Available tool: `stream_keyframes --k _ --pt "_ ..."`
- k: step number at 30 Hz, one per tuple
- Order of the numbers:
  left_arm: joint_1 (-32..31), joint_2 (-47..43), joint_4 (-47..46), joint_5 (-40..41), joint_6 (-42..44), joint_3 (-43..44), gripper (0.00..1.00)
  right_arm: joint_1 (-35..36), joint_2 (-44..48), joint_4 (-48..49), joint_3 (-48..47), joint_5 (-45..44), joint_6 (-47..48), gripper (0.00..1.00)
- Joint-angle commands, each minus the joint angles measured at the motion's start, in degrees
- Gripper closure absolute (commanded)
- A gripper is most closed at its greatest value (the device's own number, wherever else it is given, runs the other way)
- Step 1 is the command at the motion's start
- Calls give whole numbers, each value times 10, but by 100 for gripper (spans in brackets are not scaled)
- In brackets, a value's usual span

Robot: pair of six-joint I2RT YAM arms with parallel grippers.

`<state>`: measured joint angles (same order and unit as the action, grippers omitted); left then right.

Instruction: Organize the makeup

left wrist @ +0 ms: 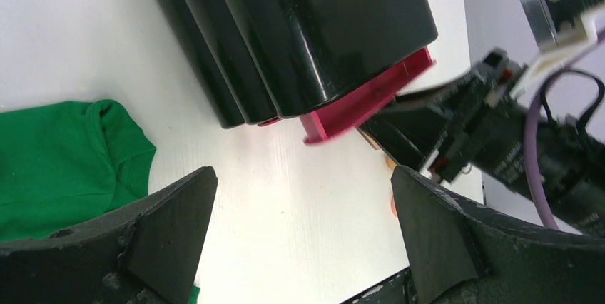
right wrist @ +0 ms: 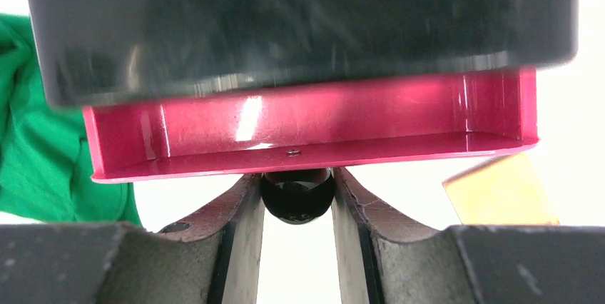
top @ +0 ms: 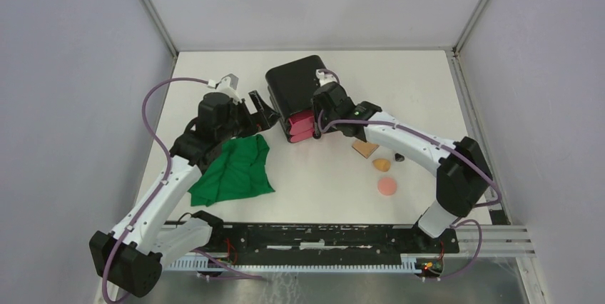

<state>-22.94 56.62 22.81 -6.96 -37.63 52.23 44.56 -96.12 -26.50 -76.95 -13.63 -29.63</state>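
Note:
My right gripper (right wrist: 295,200) is shut on the black knob (right wrist: 295,195) of a pink drawer (right wrist: 307,133) that is pulled partway out of the black box (top: 296,83); the drawer looks empty. The tan square pad (top: 364,148), one orange sponge (top: 382,164) and the pink round puff (top: 387,186) lie on the table right of the drawers. A small dark item (top: 399,157) shows beside the right arm. The pad also shows in the right wrist view (right wrist: 499,190). My left gripper (left wrist: 303,204) is open and empty, left of the box. The second sponge and the compact are out of view.
The green cloth (top: 235,170) lies crumpled under the left arm, front left of the box. The box (left wrist: 314,26) and its drawer (left wrist: 364,100) fill the far side of the left wrist view, with the right arm (left wrist: 499,125) beside them. Grey walls enclose the table.

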Motion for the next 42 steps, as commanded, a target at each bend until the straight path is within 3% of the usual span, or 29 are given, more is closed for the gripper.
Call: stream_keyframes --k 1,10,14,17,21,27,33,37,42 --pt "3 -6 0 12 24 10 0 13 94 7 74 -10 7 80" --pt "3 21 -14 7 26 10 0 20 193 -11 165 0 -27 78" --pt "3 26 -17 2 26 11 0 20 192 -9 168 7 -24 57" --pt "3 27 -14 2 28 12 0 20 190 -17 160 11 -19 35" --pt "3 21 -8 1 36 13 0 20 206 -50 150 0 -14 20" --pt "4 17 10 10 48 29 0 20 268 -106 142 -3 -5 20" --pt "3 7 25 25 62 35 0 5 355 -159 142 -140 12 14" --pt "3 -7 40 44 78 35 0 -87 350 -175 152 -136 5 11" --pt "3 -9 76 16 89 41 1 -222 281 -144 164 -35 -30 11"
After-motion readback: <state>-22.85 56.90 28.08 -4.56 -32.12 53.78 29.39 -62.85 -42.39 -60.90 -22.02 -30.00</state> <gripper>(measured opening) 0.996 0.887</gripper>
